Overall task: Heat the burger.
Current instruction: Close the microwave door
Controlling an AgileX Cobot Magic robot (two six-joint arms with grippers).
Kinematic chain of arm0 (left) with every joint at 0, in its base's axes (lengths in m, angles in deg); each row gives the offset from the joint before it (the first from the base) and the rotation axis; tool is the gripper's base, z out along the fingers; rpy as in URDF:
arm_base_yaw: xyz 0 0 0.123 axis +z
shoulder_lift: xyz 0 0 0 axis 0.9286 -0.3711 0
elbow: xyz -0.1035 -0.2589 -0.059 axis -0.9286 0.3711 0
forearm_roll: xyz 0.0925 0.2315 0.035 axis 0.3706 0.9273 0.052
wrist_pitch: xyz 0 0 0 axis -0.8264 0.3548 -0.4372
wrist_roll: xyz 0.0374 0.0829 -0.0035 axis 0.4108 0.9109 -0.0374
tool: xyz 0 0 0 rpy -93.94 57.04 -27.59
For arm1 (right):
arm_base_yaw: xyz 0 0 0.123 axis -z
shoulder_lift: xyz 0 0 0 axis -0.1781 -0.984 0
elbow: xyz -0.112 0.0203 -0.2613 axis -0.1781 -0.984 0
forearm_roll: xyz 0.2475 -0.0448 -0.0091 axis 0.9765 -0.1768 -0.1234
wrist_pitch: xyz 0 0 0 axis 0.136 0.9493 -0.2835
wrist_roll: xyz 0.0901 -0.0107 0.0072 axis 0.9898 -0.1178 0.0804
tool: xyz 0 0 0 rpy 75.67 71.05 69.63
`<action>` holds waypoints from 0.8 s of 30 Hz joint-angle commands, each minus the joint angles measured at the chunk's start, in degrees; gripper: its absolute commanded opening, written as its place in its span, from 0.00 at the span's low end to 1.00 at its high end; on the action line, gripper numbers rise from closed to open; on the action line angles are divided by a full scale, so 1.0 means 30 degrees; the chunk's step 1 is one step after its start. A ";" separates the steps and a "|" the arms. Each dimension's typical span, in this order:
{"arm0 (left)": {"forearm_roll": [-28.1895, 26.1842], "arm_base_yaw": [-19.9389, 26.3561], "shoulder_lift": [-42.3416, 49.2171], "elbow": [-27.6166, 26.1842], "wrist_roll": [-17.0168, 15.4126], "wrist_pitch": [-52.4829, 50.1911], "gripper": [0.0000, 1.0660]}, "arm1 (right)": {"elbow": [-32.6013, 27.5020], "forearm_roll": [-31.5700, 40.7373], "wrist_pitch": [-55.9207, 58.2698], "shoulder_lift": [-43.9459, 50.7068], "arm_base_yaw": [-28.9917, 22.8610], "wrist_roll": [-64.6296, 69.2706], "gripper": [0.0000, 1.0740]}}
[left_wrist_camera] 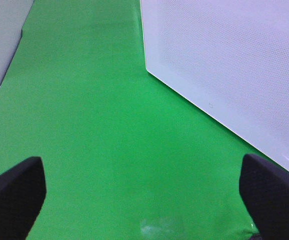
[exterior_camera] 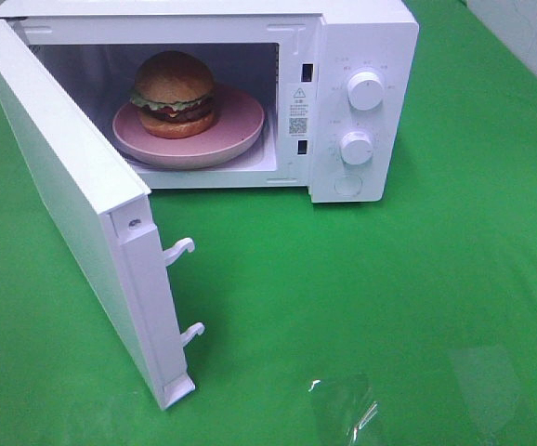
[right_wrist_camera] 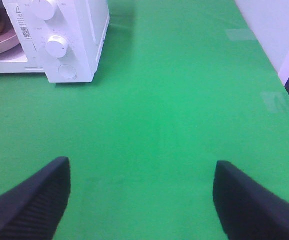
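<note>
Left tool (left_wrist_camera: pixel 143 200) and right tool (right_wrist_camera: pixel 143 200) gape above cloth (left_wrist_camera: pixel 84 125); microwave door (exterior_camera: pixel 64 186) wide, burger (exterior_camera: pixel 174 93) inside.

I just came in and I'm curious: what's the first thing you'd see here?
The burger jumps out first, sitting on a pink plate inside the white microwave at the back of the green table. Next is the microwave's door, swung wide open toward the left of the high view.
</note>
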 commanded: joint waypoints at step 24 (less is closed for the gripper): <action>-0.0115 -0.0095 0.0306 0.0038 -0.0019 -0.0267 0.92 | -0.0038 0.0038 -0.0134 0.0516 0.0057 -0.0057 0.71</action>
